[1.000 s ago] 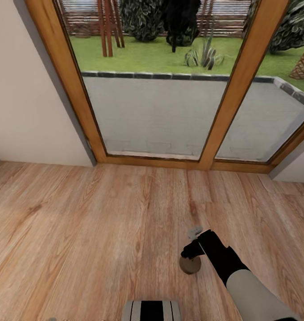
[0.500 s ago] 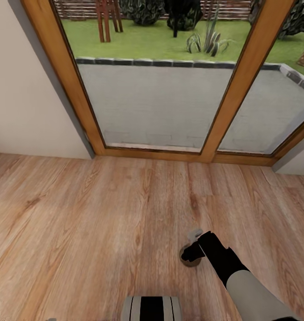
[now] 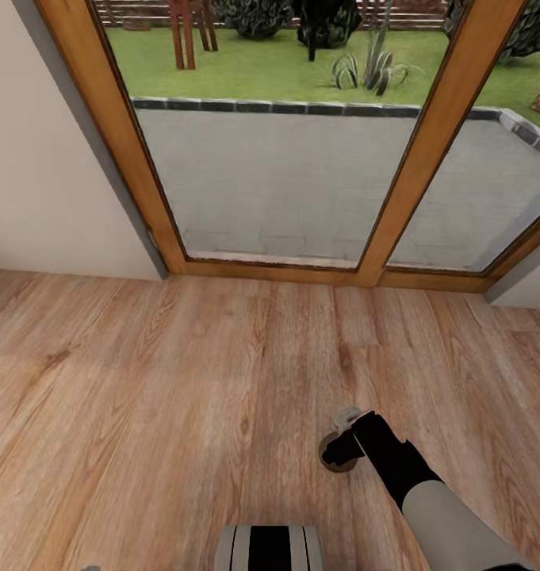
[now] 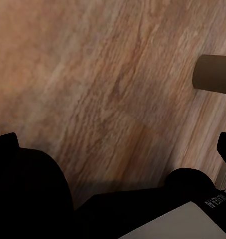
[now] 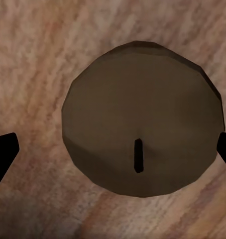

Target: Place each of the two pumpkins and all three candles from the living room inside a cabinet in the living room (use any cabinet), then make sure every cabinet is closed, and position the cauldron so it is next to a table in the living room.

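Note:
A short brown candle (image 3: 338, 466) stands upright on the wooden floor, partly covered by my right gripper (image 3: 338, 449), which hangs just above it. In the right wrist view I look straight down on the candle's round top (image 5: 143, 119) and its dark wick. The gripper (image 5: 113, 149) is open, one fingertip (image 5: 3, 149) on each side; one stands apart from the candle, the other is near its edge. The left wrist view has the same candle (image 4: 215, 73) off to one side, and my left gripper (image 4: 113, 149) is open over bare floor. Pumpkins, cabinet, cauldron and table are out of view.
A tall glass door with a wooden frame (image 3: 416, 159) fills the wall ahead, with a paved terrace and garden behind it. A beige wall (image 3: 40, 159) stands to its left. Wooden floor (image 3: 182, 381) spreads around me. My base (image 3: 268, 549) shows at the lower edge.
The whole head view has shifted, so the camera moved; the door sill sits higher in the picture. The candle now lies further under my right gripper. Both grippers stay open.

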